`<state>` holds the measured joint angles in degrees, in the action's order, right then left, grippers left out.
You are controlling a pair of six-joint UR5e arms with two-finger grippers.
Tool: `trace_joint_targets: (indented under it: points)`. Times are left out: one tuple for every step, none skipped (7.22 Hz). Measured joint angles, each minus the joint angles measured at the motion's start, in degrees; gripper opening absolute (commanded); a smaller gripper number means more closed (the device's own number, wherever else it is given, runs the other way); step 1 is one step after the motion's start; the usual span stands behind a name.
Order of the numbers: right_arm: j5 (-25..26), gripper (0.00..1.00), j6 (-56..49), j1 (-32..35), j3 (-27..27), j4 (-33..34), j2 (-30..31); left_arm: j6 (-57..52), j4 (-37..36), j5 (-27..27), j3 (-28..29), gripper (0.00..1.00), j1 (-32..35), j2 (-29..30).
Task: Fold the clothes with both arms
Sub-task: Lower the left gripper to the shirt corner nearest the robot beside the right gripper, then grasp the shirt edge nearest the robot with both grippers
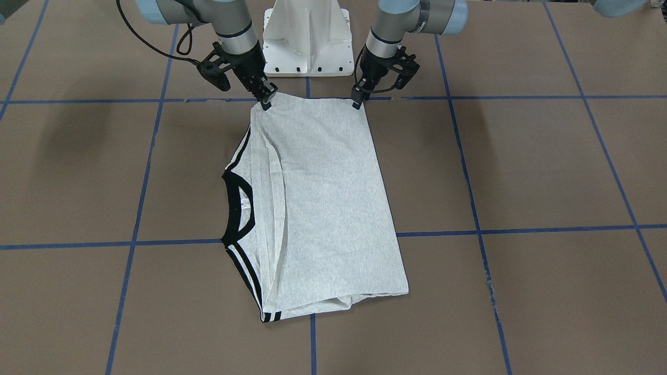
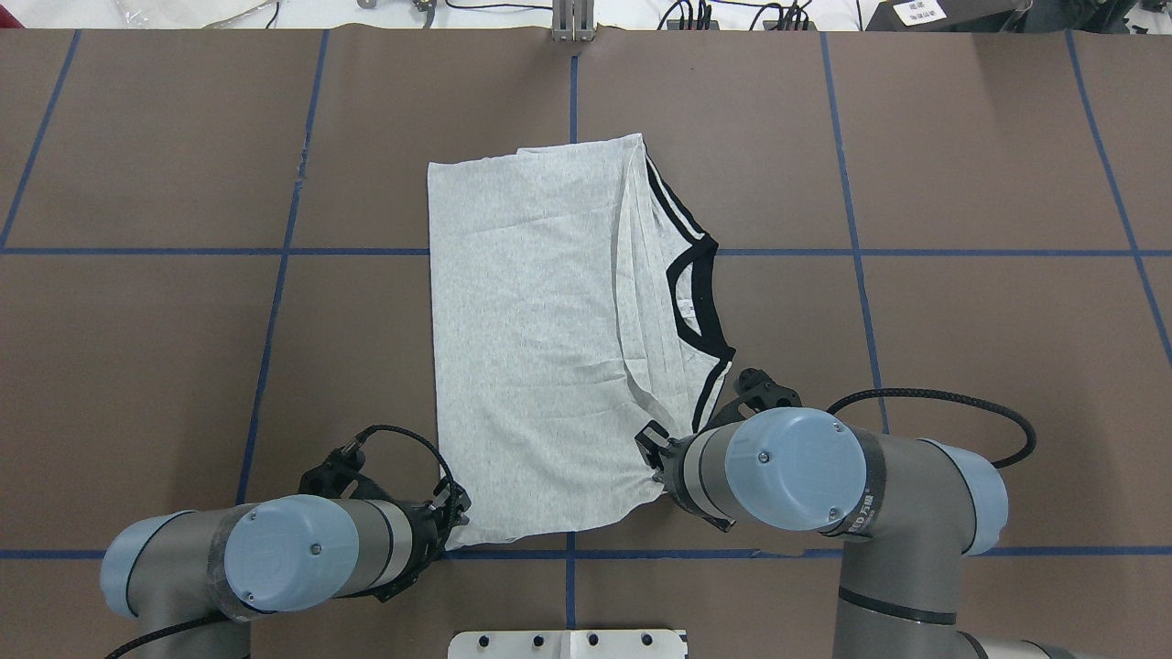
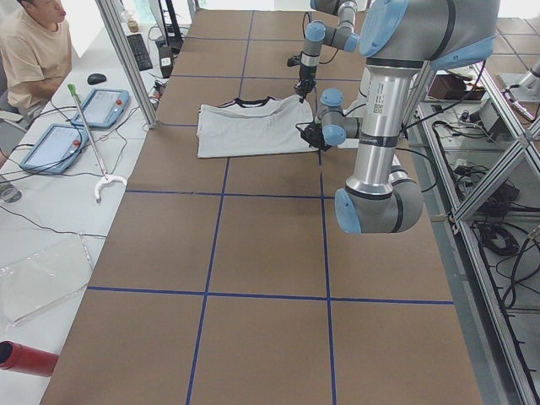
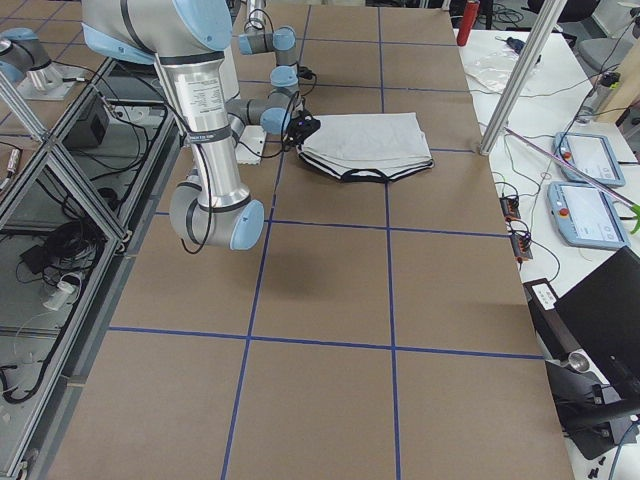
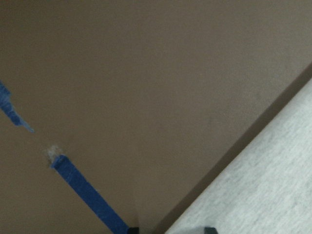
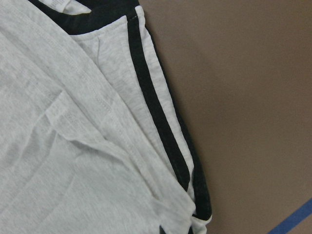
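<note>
The light grey T-shirt (image 1: 323, 208) (image 2: 531, 348) lies folded over flat on the brown table, print hidden. Its black collar (image 2: 691, 293) points to the robot's right, with a black-striped cuff (image 2: 673, 206) at the far edge and another (image 6: 156, 131) at the near edge. My left gripper (image 1: 357, 103) (image 2: 455, 517) is closing on the near corner on the robot's left. My right gripper (image 1: 266, 100) (image 2: 652, 458) is shut on the near corner beside the striped cuff, where the cloth puckers. In the left wrist view, only the shirt's edge (image 5: 263, 185) shows.
The white pedestal (image 1: 307, 41) stands just behind the shirt's near edge. Blue tape lines (image 2: 275, 252) grid the brown table. Along the far side sit a person (image 3: 34, 51), control tablets (image 3: 101, 105) and a red cylinder (image 3: 25, 359).
</note>
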<state>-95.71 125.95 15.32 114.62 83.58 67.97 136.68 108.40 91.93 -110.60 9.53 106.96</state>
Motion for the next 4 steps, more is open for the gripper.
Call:
trace_joint_targets:
  points:
    - [0.0, 0.0, 0.0, 0.0, 0.0, 0.0, 0.0, 0.1, 0.0, 0.0, -0.2, 0.0, 0.0, 0.0]
    - [0.0, 0.0, 0.0, 0.0, 0.0, 0.0, -0.1, 0.1, 0.0, 0.0, -0.4, 0.0, 0.0, 0.0]
    - [0.0, 0.0, 0.0, 0.0, 0.0, 0.0, -0.1, 0.1, 0.0, 0.0, -0.4, 0.0, 0.0, -0.1]
    - [0.0, 0.0, 0.0, -0.1, 0.0, 0.0, -0.1, 0.1, 0.0, -0.1, -0.5, 0.0, 0.0, -0.1]
